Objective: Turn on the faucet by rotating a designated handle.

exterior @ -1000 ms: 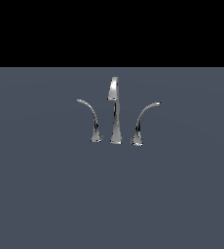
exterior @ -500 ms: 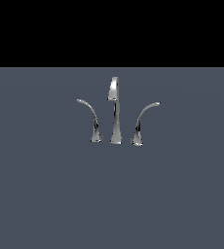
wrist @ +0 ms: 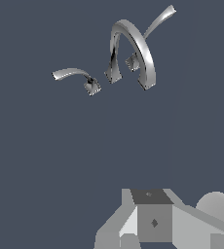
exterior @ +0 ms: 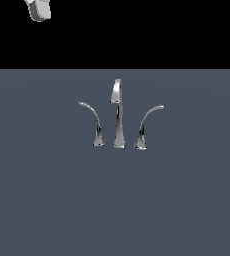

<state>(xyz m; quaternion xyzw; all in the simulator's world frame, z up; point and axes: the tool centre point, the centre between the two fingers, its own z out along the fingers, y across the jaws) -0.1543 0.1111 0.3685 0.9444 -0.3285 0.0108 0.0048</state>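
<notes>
The chrome faucet stands mid-scene in the exterior view, with its tall spout (exterior: 118, 115) between two curved levers. The handle (exterior: 93, 124) is the lever on the exterior view's left, its thin tip arching leftward. The mirror-image lever (exterior: 147, 125) arches rightward. In the wrist view the spout (wrist: 133, 48) loops over, with the handle (wrist: 75, 77) beside it. My gripper (wrist: 153, 216) shows only as grey blocks at the frame edge, far from the faucet and touching nothing. How its fingers stand is unclear. A white part of my arm (exterior: 38, 10) shows high on the exterior view's left.
The faucet sits on a flat blue-grey surface (exterior: 115, 200) that runs to a black background behind it. Nothing else stands on it.
A white part of my arm has come into sight at the upper left of the exterior view. The faucet and both levers have not moved.
</notes>
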